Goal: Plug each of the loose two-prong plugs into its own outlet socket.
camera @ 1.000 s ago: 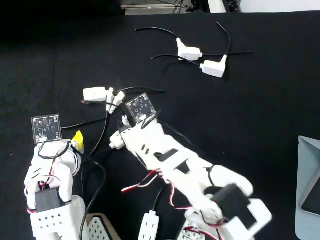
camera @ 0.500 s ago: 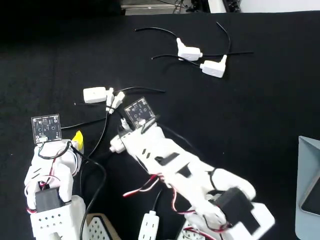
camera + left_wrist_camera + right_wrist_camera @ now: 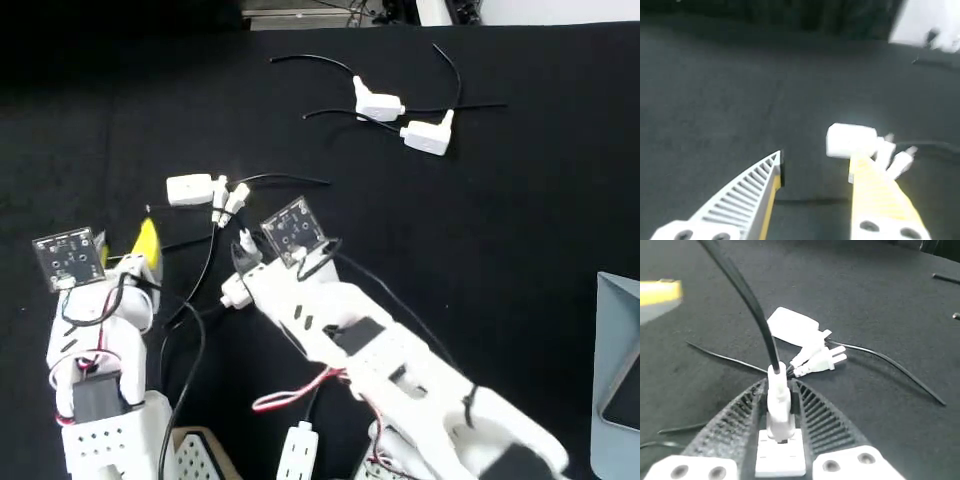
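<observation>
Near the socket (image 3: 791, 325), right gripper (image 3: 778, 386) around plug (image 3: 778, 409)

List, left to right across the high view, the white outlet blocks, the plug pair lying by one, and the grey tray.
left outlet block → pair of plugs → upper outlet block → lower outlet block → grey tray
</observation>
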Robot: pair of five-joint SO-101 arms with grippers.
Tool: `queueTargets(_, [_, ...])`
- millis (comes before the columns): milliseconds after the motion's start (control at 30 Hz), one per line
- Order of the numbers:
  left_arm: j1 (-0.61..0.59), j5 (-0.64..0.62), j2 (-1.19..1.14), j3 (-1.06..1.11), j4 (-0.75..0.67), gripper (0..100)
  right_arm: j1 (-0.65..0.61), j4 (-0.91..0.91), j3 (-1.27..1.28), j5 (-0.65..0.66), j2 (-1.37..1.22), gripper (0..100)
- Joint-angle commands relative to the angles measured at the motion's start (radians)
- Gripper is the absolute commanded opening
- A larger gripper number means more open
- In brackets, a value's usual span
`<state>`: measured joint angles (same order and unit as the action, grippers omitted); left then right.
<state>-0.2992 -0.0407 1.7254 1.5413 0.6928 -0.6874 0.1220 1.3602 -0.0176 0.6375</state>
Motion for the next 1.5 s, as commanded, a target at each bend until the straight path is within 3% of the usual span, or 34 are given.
queueTargets(0, [0.105, -0.035, 0.006, 0.004, -0.086, 22, -0.060, -0.080, 0.028, 0.000, 0.159, 1.1])
queueTargets(233, [0.225, -0.031, 0.008, -0.048, -0.068, 23, -0.107, -0.216, 0.058, 0.000, 0.297, 1.1])
queueTargets(500, [0.447, -0.025, 0.008, -0.228, 0.143, 23, -0.107, -0.230, 0.054, 0.000, 0.260, 1.1])
queueTargets(600, [0.513, 0.061, 0.008, -0.242, 0.181, 22, -0.104, -0.230, 0.054, 0.002, 0.245, 1.1])
queueTargets(800, [0.440, 0.083, 0.008, -0.251, 0.201, 22, -0.095, -0.259, 0.048, 0.002, 0.240, 1.1])
queueTargets(1100, [0.099, -0.068, 0.008, -0.165, 0.193, 22, -0.006, -0.462, -0.101, -0.043, 0.217, 1.1])
queueTargets(1467, [0.048, -0.084, 0.008, -0.127, 0.196, 22, 0.005, -0.471, -0.335, -0.069, -0.148, 1.1])
